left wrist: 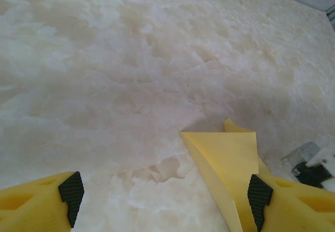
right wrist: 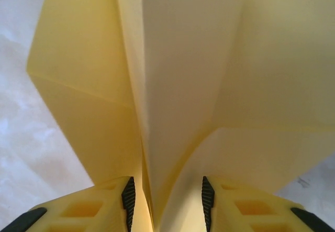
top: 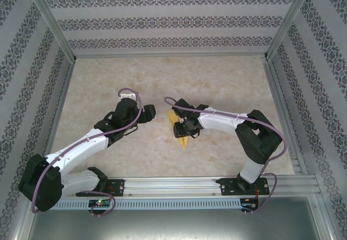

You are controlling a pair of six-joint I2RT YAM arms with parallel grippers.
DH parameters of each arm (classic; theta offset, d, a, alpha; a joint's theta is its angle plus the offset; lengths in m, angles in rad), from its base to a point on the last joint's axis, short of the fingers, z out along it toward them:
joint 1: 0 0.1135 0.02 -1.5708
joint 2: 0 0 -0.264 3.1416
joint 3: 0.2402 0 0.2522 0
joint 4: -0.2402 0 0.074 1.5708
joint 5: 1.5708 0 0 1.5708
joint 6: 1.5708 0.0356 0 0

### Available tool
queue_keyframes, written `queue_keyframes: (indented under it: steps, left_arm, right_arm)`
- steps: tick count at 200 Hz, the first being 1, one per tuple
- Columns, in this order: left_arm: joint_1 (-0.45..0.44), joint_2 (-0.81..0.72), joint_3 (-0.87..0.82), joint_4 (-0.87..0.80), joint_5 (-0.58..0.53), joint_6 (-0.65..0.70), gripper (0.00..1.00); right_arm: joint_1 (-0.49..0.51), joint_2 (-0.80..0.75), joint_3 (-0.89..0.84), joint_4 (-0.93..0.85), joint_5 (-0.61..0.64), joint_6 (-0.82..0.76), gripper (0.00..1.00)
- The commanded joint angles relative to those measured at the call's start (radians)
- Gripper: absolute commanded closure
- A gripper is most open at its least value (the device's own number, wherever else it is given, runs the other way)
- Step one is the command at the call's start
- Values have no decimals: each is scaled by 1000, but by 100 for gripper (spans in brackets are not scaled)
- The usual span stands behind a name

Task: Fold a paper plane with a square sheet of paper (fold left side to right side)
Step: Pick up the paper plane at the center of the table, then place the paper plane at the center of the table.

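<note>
The yellow sheet of paper (top: 174, 116), already creased to a point, lies mid-table (top: 162, 77) between the 2 arms, with 1 fold standing up off the surface. The right pincer (top: 187, 125) is half closed around that raised fold (right wrist: 183, 59); whether its pads (right wrist: 128, 195) truly pinch the sheet cannot be told. The left pincer (left wrist: 165, 192) hangs wide open and empty, with the sheet (left wrist: 225, 158) well below and off to one side. With nothing pinning the paper flat, a pull from the right could drag the whole sheet, skewing the crease. A loose hold could also let the fold spring back.
</note>
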State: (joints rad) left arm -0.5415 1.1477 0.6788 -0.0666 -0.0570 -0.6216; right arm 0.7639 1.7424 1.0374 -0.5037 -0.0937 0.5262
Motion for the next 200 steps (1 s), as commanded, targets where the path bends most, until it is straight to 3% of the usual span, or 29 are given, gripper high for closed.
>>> queue_keyframes:
  steps: [1,19,37,55,66,96,144,200]
  left_arm:
    - [15,-28,-9,-12,-7,9,16]
    - [15,-34,-8,-23,-9,11,15]
    - [16,-40,-7,-29,-14,15,15]
    - [19,-51,-2,-39,-10,23,15]
    - [19,-61,1,-44,-2,34,14]
    - [19,-98,-8,-4,75,94,0]
    - [19,-144,-45,94,231,235,0]
    - [19,-130,-29,164,271,443,0]
  right_arm:
    - [10,40,37,-1,18,3,64]
    - [9,63,55,-7,34,2,68]
    - [-4,66,74,-7,36,0,81]
    - [-37,55,107,-29,26,-9,88]
    - [-63,50,133,-50,35,-21,89]
    - [-152,88,247,-108,62,-70,90]
    - [-264,239,468,-161,60,-74,90]
    - [-294,393,606,-208,77,-96,89]
